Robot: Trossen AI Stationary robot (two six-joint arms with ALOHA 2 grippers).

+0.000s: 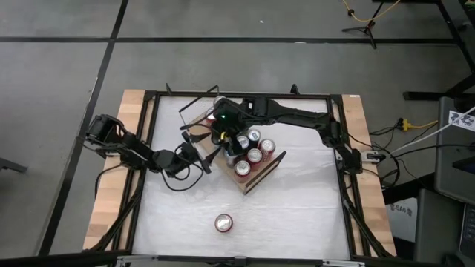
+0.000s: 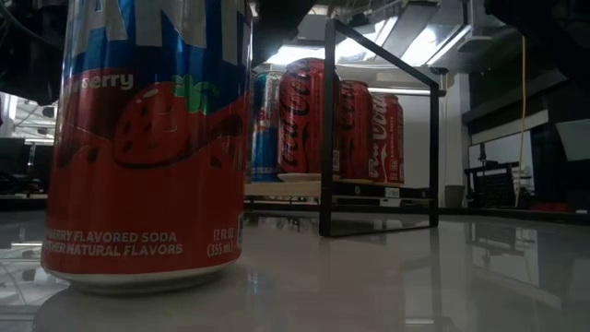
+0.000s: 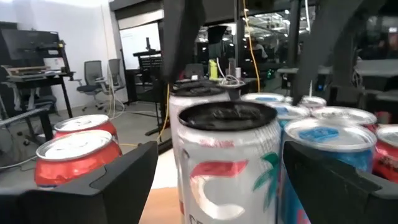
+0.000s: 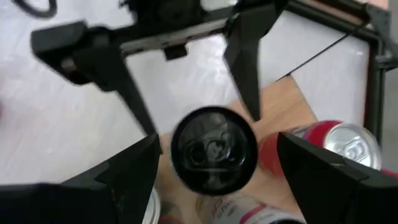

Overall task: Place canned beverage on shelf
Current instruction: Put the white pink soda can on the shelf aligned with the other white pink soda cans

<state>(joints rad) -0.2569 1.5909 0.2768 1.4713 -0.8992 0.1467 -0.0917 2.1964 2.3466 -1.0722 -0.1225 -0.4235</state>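
Observation:
The shelf [image 1: 261, 176], a light wooden board with black wire rails, lies in the middle of the table and carries several upright cans. A white can with a black top [image 3: 227, 162] stands on the board's left end; it also shows in the right wrist view [image 4: 213, 149]. My left gripper [image 3: 217, 180] is open and level, one finger on each side of this can. My right gripper [image 4: 217, 180] is open above the same can and points down, its fingers on either side. A red strawberry soda can [image 1: 223, 222] stands alone on the table near its front edge.
Red cans [image 3: 78, 149] and blue-topped cans [image 3: 329, 143] stand close around the black-topped can. The wire rail [image 2: 378, 138] stands upright at the shelf's end. Both arms crowd the shelf's left end [image 1: 219, 137]. White tabletop lies bare around the lone red can [image 2: 147, 138].

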